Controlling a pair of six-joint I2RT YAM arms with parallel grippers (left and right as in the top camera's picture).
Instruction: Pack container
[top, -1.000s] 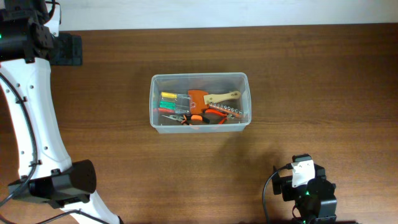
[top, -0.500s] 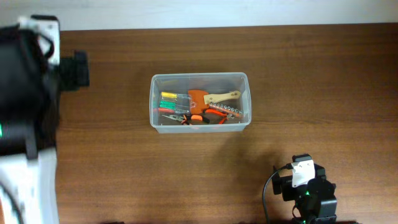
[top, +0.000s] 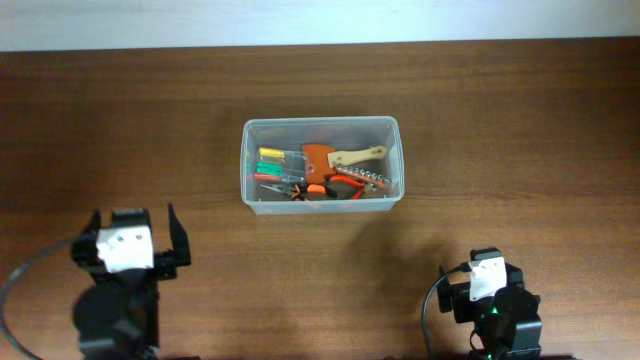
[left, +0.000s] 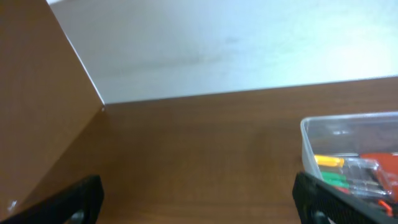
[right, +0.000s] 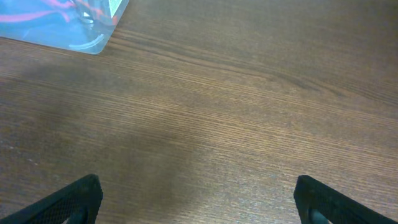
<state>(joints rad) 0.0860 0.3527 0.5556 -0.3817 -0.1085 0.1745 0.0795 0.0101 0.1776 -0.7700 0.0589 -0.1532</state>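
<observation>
Brown wooden table (top: 560, 110) fills my overhead view. Container (top: 320, 121) at centre, long axis 9-to-3, tools (top: 318, 160) already inside. Left gripper (top: 131, 225) fingers spread, nothing held; container at its 2 o'clock. Right gripper (right: 199, 202) likewise spread, empty; container at its 10 o'clock. I judge both about equally near.
</observation>
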